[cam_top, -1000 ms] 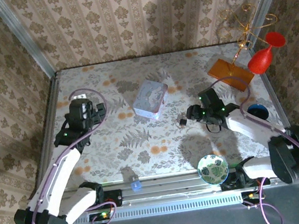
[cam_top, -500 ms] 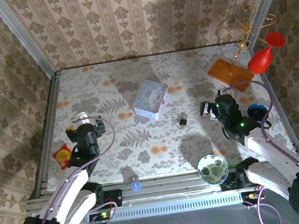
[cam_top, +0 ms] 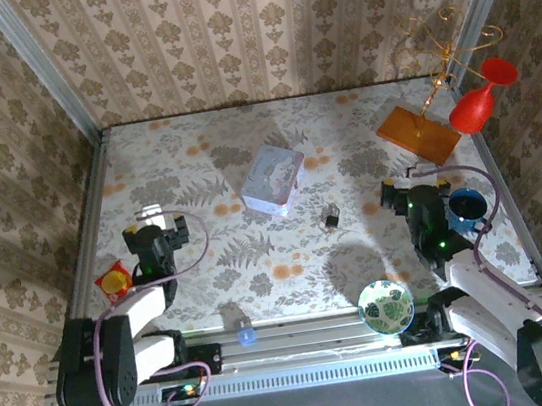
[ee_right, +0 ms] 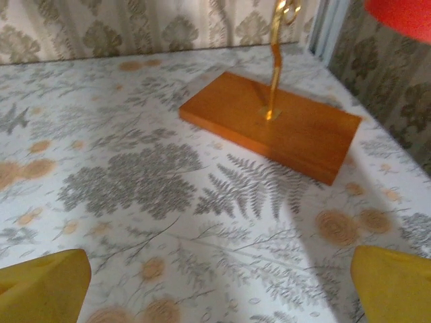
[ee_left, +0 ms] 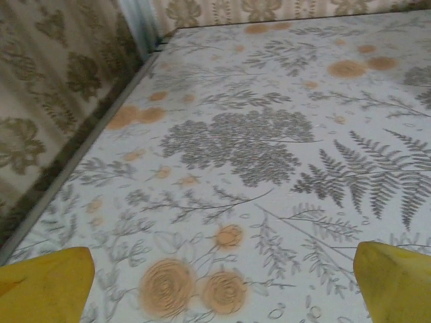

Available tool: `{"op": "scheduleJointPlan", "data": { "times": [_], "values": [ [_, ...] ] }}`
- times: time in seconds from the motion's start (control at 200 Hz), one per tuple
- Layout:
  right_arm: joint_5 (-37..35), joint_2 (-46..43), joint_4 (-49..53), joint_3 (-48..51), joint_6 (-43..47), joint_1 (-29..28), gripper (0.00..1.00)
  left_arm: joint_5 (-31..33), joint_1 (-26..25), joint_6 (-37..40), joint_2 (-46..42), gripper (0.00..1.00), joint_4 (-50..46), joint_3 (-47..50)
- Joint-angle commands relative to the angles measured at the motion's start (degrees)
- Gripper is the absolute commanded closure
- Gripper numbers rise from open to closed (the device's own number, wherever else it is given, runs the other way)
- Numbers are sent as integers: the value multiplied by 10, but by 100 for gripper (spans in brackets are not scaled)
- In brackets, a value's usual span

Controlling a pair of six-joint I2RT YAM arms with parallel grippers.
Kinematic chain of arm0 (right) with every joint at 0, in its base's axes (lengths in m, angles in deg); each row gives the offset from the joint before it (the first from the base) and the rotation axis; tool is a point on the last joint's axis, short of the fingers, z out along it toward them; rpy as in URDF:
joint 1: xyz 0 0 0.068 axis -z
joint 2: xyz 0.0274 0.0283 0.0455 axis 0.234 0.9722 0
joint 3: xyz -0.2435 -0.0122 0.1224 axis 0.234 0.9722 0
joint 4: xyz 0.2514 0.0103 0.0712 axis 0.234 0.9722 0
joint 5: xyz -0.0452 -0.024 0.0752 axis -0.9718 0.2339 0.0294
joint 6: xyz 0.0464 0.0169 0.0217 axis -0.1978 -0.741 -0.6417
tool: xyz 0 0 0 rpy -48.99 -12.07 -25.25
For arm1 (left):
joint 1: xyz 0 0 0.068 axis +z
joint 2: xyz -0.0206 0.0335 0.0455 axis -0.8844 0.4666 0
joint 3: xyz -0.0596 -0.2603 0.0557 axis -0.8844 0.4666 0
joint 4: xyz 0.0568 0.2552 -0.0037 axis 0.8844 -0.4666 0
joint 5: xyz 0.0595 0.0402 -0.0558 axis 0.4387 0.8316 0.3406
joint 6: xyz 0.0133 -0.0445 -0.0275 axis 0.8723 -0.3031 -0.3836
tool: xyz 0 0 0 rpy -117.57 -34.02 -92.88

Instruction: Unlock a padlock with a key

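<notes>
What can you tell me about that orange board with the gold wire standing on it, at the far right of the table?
The orange board is a flat rectangular slab, wood-like with a smooth, slightly glossy top. It lies flat on the flowered table near the far right corner, angled to the edges. A thin gold rod rises from a small round foot near its middle and branches into looping curls above. A red vase-shaped piece overlaps it in the overhead view; whether they touch cannot be told.
</notes>
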Motion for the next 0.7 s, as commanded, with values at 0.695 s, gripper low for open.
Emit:
{"op": "scheduleJointPlan", "data": {
  "times": [0.695],
  "values": [
    [222, 300, -345, -18, 47, 105, 0, -318, 115, 36, 208, 0, 164, -76]
  ]
}}
